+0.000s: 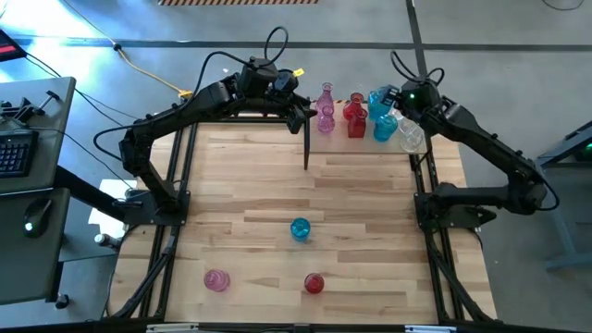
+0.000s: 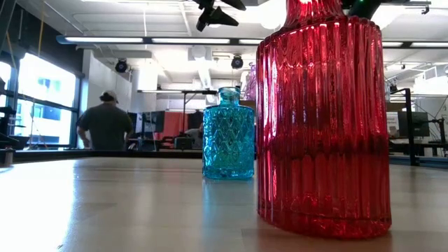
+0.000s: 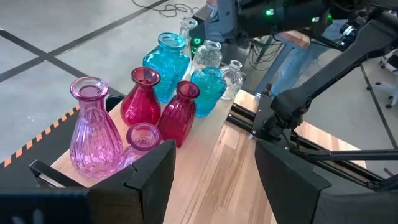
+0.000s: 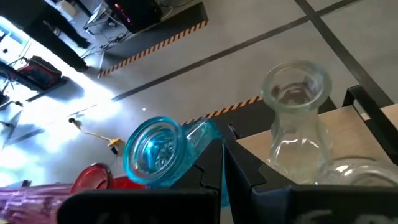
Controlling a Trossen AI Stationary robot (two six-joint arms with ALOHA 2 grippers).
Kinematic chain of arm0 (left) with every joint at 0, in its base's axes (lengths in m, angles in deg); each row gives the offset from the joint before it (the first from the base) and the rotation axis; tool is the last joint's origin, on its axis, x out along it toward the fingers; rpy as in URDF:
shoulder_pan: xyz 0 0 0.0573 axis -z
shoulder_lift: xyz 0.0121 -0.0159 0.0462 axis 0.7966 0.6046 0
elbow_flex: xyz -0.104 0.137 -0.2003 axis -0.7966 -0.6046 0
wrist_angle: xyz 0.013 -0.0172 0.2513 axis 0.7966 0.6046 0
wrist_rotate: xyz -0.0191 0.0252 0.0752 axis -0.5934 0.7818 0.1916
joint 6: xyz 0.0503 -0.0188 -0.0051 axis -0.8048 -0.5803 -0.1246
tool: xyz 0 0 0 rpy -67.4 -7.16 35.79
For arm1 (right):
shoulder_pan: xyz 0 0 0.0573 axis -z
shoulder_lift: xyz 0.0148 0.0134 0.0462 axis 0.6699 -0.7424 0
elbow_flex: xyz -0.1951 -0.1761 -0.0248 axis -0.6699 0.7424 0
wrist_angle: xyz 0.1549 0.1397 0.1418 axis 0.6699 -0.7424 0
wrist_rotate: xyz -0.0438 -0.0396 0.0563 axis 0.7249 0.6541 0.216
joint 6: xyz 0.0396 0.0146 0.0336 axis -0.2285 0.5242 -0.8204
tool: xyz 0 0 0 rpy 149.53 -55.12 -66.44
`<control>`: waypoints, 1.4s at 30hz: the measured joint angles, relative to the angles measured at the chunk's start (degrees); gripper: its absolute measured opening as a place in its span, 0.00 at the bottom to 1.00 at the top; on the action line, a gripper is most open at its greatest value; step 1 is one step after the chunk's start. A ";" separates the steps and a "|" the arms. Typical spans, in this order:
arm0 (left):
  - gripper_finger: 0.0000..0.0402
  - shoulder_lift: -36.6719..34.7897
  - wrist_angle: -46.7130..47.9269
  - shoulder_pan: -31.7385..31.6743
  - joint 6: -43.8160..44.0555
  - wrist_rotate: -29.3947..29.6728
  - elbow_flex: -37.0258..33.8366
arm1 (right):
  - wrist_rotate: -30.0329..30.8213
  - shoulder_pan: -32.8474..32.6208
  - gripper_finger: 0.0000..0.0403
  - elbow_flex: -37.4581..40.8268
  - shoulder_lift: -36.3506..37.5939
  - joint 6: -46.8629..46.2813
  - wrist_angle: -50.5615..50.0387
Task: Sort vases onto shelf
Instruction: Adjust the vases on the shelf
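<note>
A: We see our left gripper (image 1: 302,109) half open and empty, hanging just beside the pink vase (image 1: 326,109) at the shelf (image 1: 365,139) end.

B: And our right gripper (image 1: 393,106)?

A: Pinched fully closed, holding nothing, above the blue and clear vases there. Three vases stand apart on the surface (image 1: 370,240): blue (image 1: 301,228), pink (image 1: 216,279), red (image 1: 314,283)

The left gripper (image 1: 302,113) was held at the table's far edge, fingers (image 3: 149,177) spread apart. The right gripper (image 1: 400,113) was positioned at the far right, fingers pressed together
</note>
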 joint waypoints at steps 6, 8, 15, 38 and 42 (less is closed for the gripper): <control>0.53 0.00 0.00 0.00 0.00 0.00 0.00 | -0.71 2.26 0.00 0.00 -0.02 0.19 0.02; 0.53 0.00 0.00 0.00 0.00 0.00 0.00 | -1.47 2.86 0.00 0.00 -0.01 0.60 0.02; 0.53 0.00 0.00 0.00 0.00 0.01 0.00 | -2.05 3.60 0.00 0.00 -0.01 1.05 0.02; 0.53 0.00 0.00 0.00 0.00 0.00 0.00 | 0.50 3.60 0.00 0.00 -0.04 0.37 -2.17; 0.53 0.00 0.00 0.02 0.00 0.00 0.00 | 1.02 4.06 0.00 0.00 -0.04 0.00 -2.21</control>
